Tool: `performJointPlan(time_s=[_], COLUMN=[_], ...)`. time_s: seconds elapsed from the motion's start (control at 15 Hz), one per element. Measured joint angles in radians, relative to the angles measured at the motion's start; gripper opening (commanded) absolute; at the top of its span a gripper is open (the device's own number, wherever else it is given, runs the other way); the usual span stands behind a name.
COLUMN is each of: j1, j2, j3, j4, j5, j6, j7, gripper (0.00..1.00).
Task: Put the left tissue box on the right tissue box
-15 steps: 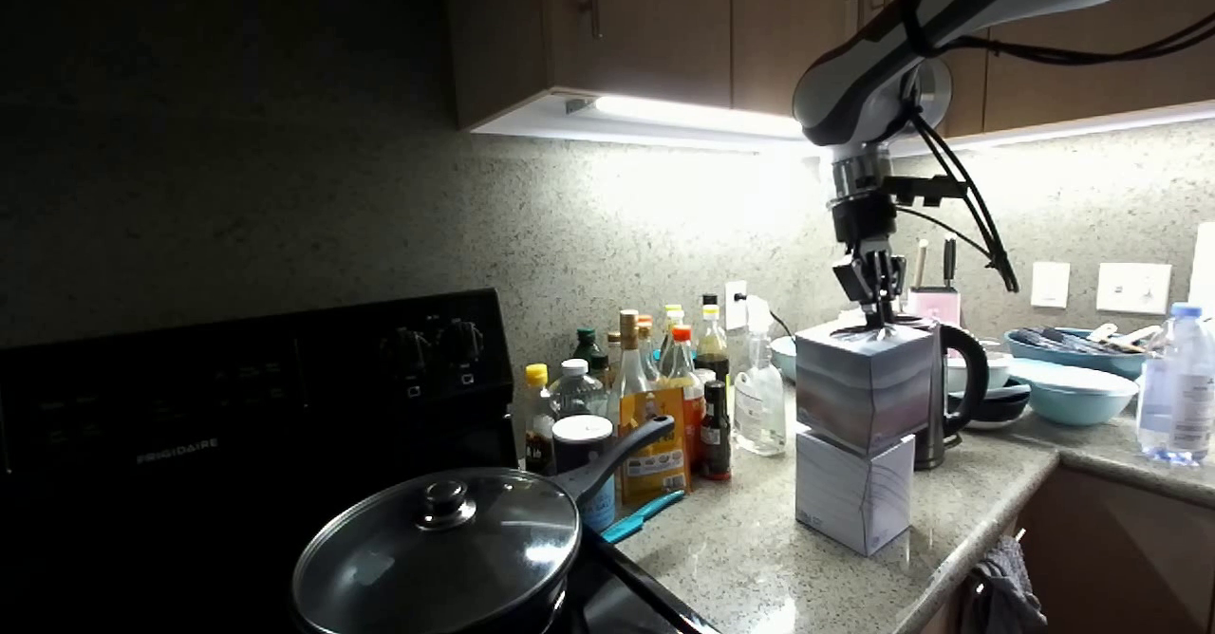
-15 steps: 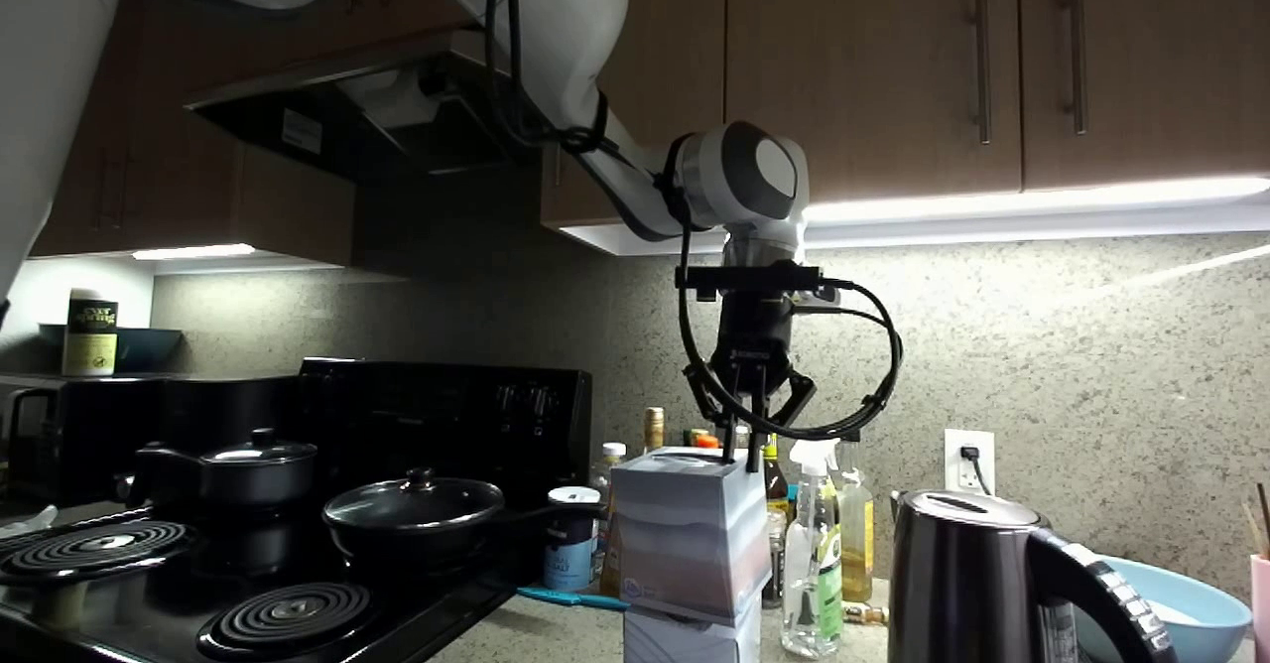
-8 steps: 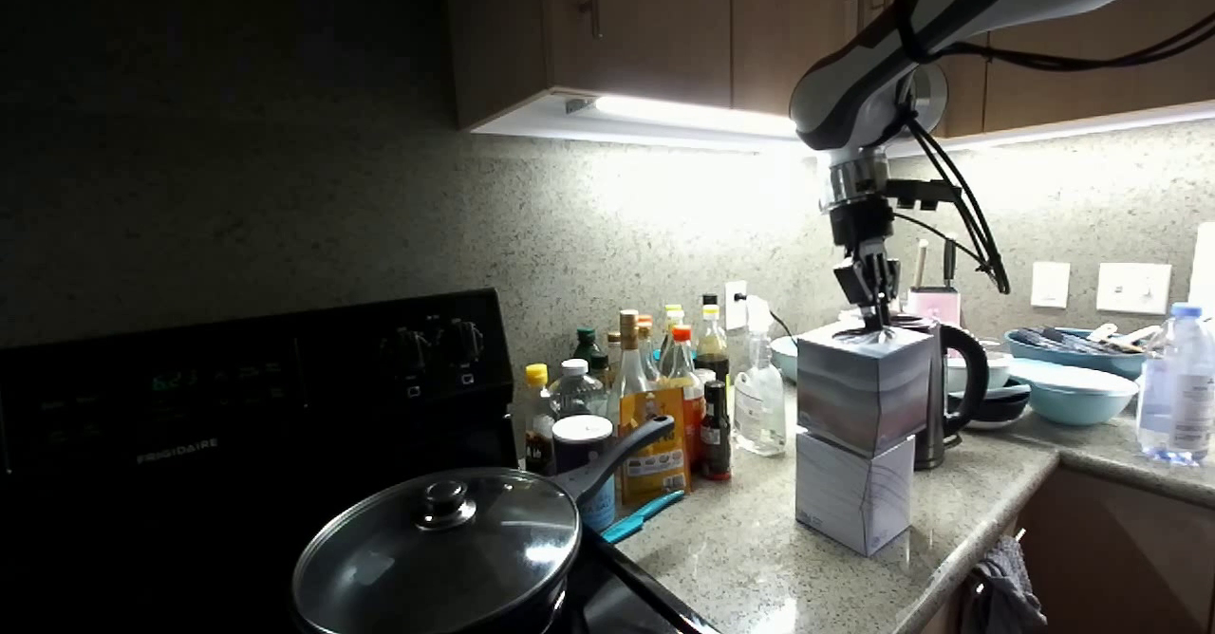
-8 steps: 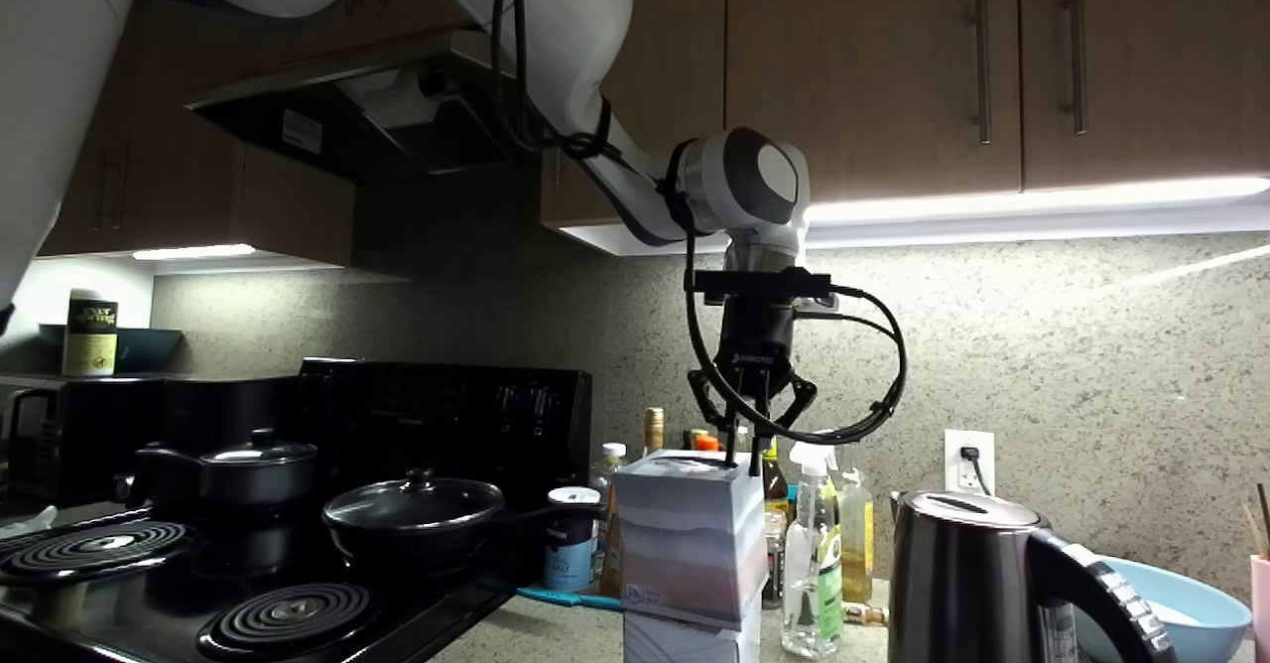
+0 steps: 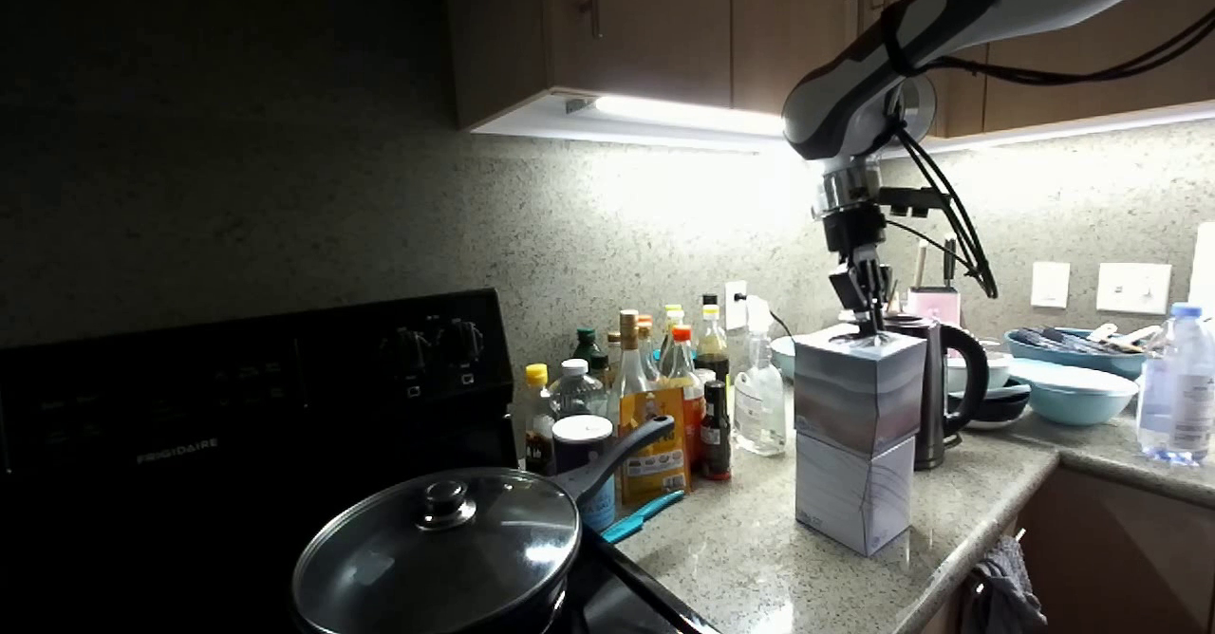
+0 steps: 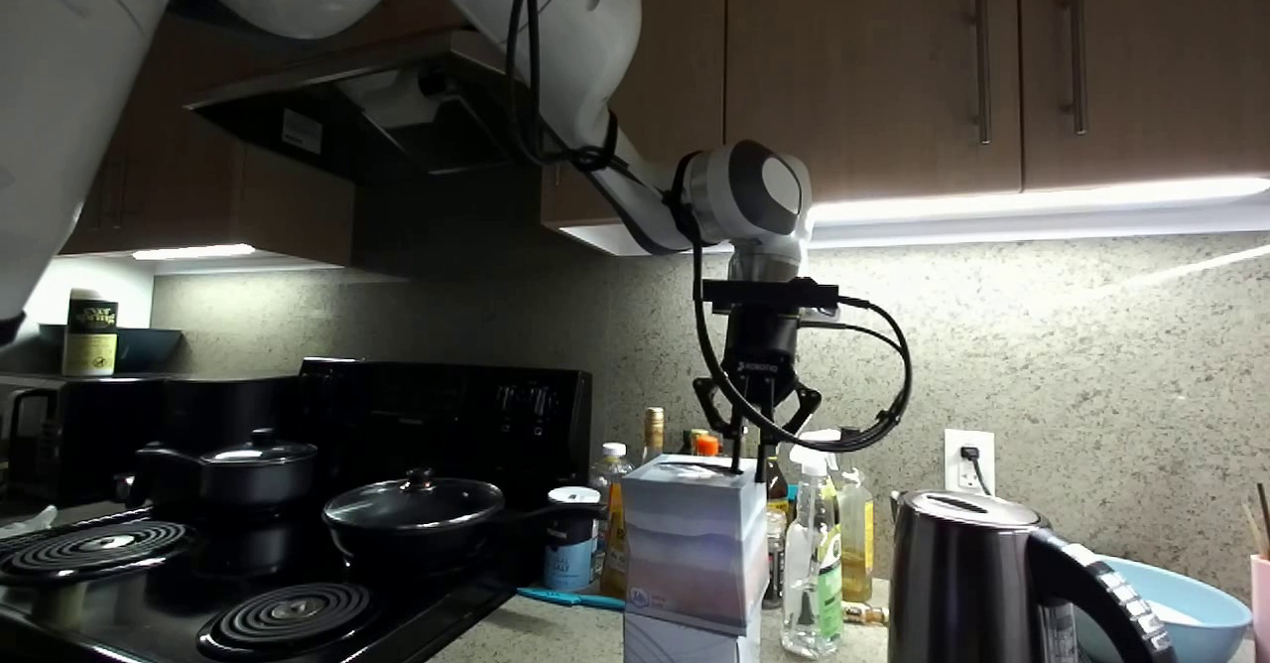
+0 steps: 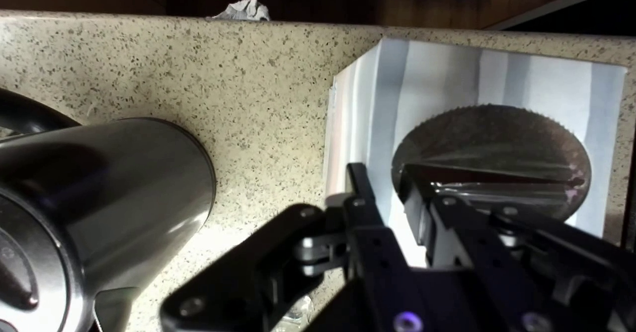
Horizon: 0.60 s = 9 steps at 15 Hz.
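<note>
- The pincer (image 7: 381,175) is grasping the upper box (image 6: 685,544), its two fingers (image 7: 362,188) pointing down with a narrow gap between them.
- In the wrist view, one finger dips into the slot (image 7: 502,133) in the box's top; the other stands outside, along the side that faces the kettle (image 6: 957,584). The strip of card between slot and edge lies between the two.
- The outer fingertip (image 6: 761,464) shows beside the box's top edge in an exterior view; the inner one is dark against the slot, so its depth is unclear.
- The upper box, the task's left one, sits on the lower box (image 5: 854,492), the task's right one. Their edges nearly line up, the upper jutting out slightly on the kettle side.
- The lower box stands upright on the bench (image 5: 731,568), between the front edge and the edge along the stove (image 5: 332,425), nearer the front.
- The kettle stands apart from both boxes, on the stretch of bench toward the inner corner.
- Along the bench's wall edge stand bottles (image 5: 631,368) and a spray bottle (image 5: 759,406).
- A teal knife (image 5: 645,517) lies by the stove-side edge, near the covered pan (image 5: 370,539); a towel (image 5: 1006,577) hangs below the front edge.
</note>
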Motion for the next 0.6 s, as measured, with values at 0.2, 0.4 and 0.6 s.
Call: performJointPlan(time_s=[0.2, 0.4, 0.6], j1=[-0.001, -0.002, -0.003], j2=[0.015, 0.024, 0.028], j3=[0.0, 0.0, 0.0], j4=[0.008, 0.018, 0.024], j5=[-0.001, -0.006, -0.019], j6=[0.0, -0.001, -0.001], j7=[0.0, 0.0, 0.0], gripper=[0.28, 0.58, 0.77])
